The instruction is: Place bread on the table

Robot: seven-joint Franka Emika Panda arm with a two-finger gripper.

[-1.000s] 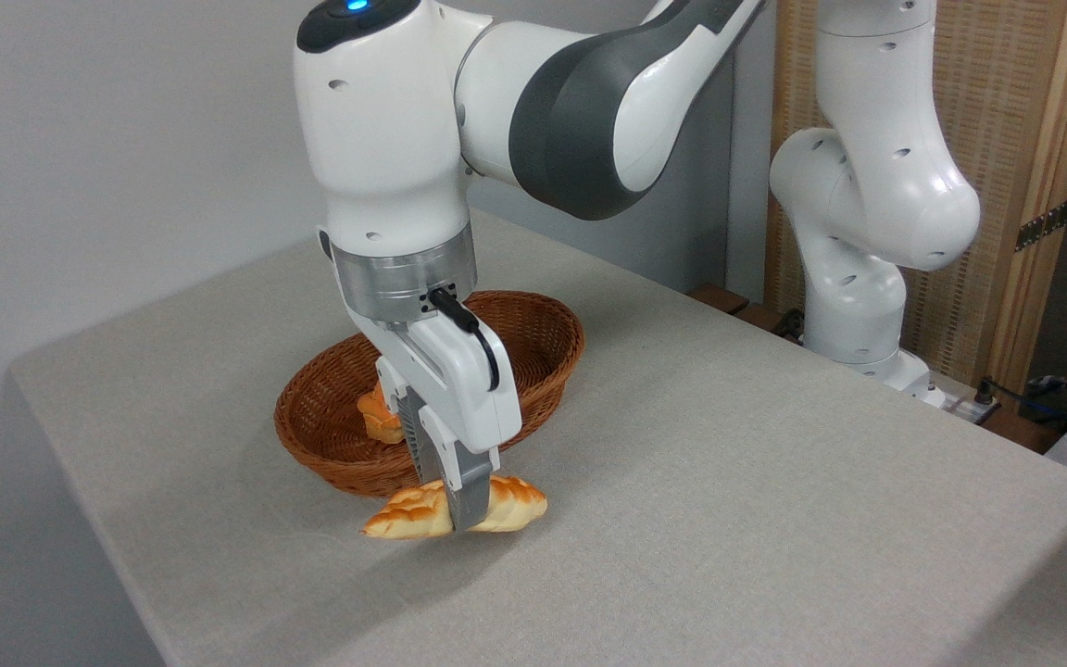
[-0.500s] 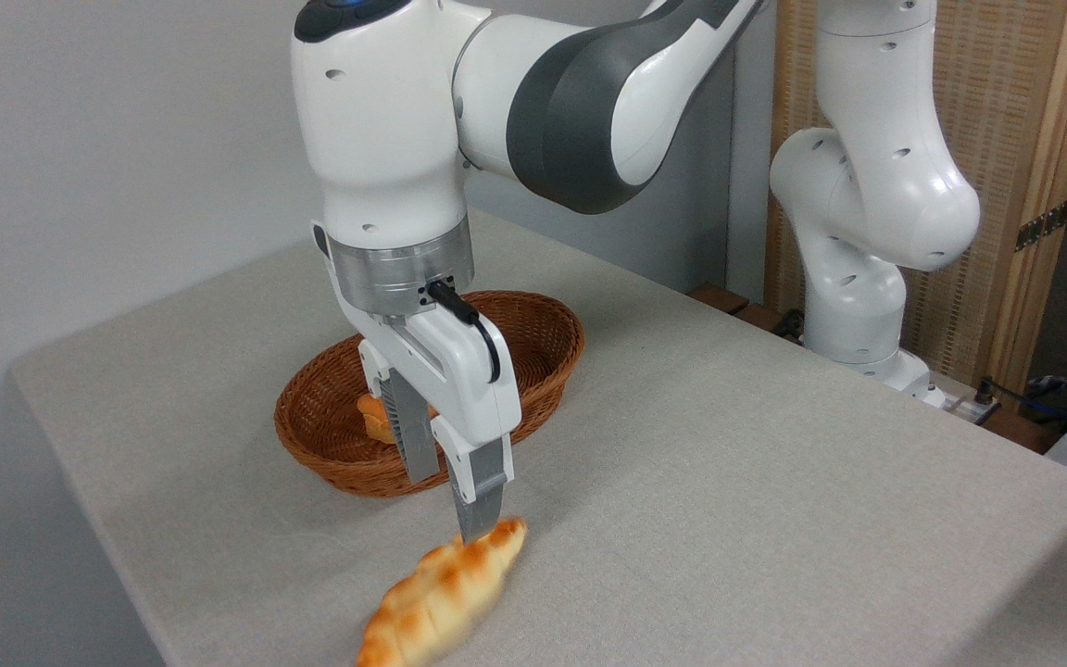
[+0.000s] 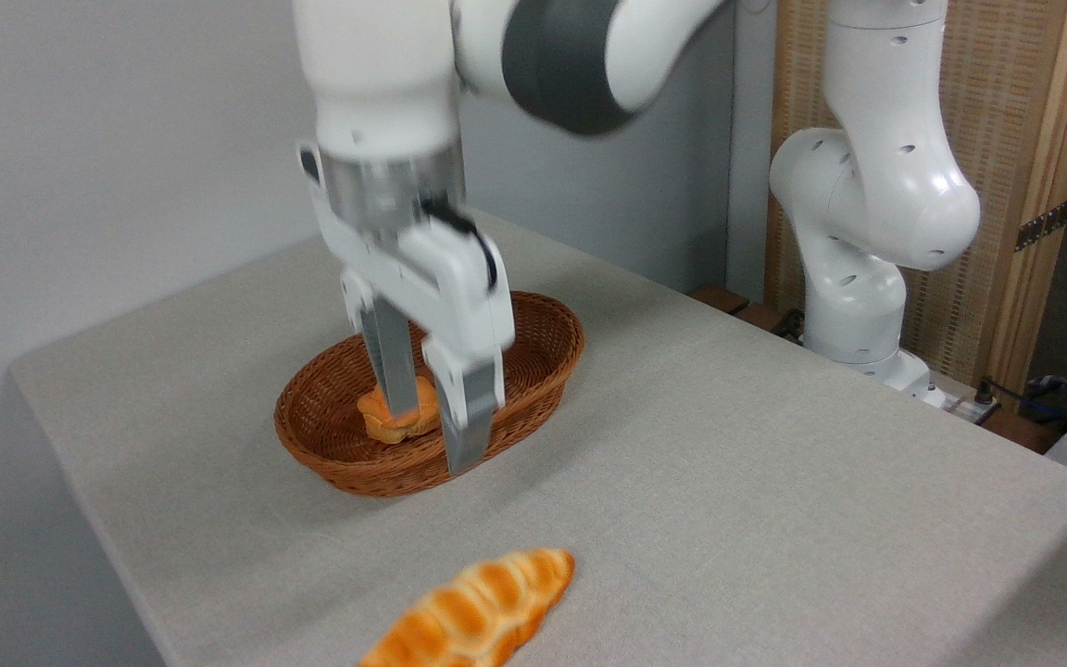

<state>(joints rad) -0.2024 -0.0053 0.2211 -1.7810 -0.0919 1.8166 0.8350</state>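
The bread (image 3: 473, 611), a long braided golden loaf, lies on the table (image 3: 728, 482) near its front edge, its lower end cut off by the picture's bottom. My gripper (image 3: 432, 437) hangs open above the front rim of the wicker basket (image 3: 543, 343), well above and behind the bread, with nothing between its fingers. The arm is blurred by motion.
A small round orange bun (image 3: 396, 419) sits inside the basket, partly hidden by one finger. The robot's base (image 3: 858, 306) stands beyond the table's far right edge. A wooden screen and cables are at the right.
The gripper opened and let go of the bread, which dropped onto the cloth and slid toward the front edge. The gripper then rose and moved back over the basket.
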